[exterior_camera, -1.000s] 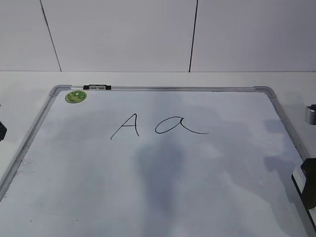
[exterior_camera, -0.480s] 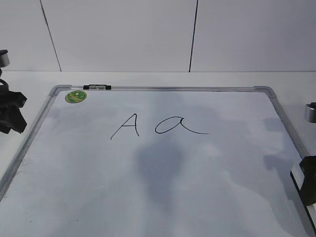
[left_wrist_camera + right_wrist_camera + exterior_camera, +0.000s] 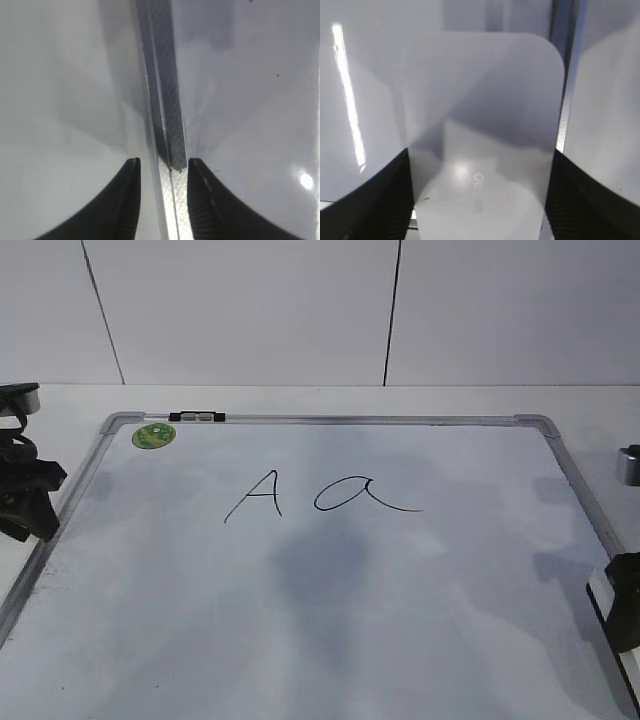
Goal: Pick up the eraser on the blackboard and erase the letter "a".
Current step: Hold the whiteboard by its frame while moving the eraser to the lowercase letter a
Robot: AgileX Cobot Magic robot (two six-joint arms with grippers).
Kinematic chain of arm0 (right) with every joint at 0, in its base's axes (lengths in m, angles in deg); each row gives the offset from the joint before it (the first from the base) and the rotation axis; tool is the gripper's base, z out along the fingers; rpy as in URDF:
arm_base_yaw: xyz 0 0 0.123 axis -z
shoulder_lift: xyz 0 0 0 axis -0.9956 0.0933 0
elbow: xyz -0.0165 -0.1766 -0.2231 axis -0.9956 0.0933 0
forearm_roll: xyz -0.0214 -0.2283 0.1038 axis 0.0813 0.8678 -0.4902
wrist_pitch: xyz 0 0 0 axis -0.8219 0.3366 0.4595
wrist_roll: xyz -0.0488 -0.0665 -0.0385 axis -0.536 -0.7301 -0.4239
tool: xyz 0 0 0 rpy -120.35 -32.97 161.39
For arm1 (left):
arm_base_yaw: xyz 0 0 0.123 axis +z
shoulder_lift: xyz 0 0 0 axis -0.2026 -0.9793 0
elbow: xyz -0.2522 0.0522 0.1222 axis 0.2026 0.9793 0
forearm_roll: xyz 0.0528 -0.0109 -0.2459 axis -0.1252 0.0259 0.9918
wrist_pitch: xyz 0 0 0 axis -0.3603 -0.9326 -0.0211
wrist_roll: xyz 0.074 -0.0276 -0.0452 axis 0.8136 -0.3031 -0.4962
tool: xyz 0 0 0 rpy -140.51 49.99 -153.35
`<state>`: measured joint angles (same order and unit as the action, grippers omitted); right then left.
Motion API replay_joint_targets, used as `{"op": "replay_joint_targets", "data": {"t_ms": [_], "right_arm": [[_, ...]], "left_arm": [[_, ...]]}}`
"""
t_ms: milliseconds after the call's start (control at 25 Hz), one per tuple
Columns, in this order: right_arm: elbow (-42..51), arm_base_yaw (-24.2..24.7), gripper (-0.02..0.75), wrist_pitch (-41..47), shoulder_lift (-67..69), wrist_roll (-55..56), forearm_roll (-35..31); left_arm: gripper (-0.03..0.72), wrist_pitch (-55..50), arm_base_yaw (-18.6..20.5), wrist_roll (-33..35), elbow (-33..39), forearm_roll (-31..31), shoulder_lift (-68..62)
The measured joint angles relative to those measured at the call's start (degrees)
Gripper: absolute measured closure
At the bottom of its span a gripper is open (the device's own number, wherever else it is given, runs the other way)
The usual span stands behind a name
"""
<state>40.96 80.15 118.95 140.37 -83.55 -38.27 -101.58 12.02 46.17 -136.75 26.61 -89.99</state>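
capital "A" [image 3: 254,496]: black handwriting on the blackboard [image 3: 330,421], well ahead of both pincers
letter "a" [image 3: 364,496]: cursive, just right of the "A"
eraser [image 3: 485,135] print: faint "CE"-like mark, between the right gripper [image 3: 479,200] jaws
green sticker [image 3: 153,435]: print unreadable

White table [image 3: 300,398] fills the frame below a white panelled wall. The blackboard [image 3: 330,421], silver-framed with grey corner caps, lies flat on it, covering most of the centre and lower frame. Bare table shows along the top strip and both side edges.
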Motion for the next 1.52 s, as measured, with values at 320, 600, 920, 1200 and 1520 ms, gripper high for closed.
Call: {"op": "replay_joint_targets", "data": {"t_ms": [320,600,920,1200,1520], "right_arm": [[0.00,0.00,0.170,-0.23,0.00,-0.32,0.00],[0.00,0.00,0.170,-0.37,0.00,0.00,0.00],[0.00,0.00,0.170,-0.37,0.00,-0.32,0.00],[0.00,0.00,0.170,-0.50,0.00,-0.32,0.00],[0.00,0.00,0.170,-0.50,0.00,-0.32,0.00]], "left_arm": [[0.454,0.45,0.00,0.00,-0.02,-0.21,-0.73],[0.507,0.84,0.00,0.00,-0.02,-0.21,-0.82],[0.510,0.93,0.00,0.00,-0.02,-0.21,-0.82],[0.511,1.33,0.00,0.00,-0.02,-0.21,-0.82],[0.507,1.57,0.00,0.00,-0.02,-0.21,-0.82]]}}
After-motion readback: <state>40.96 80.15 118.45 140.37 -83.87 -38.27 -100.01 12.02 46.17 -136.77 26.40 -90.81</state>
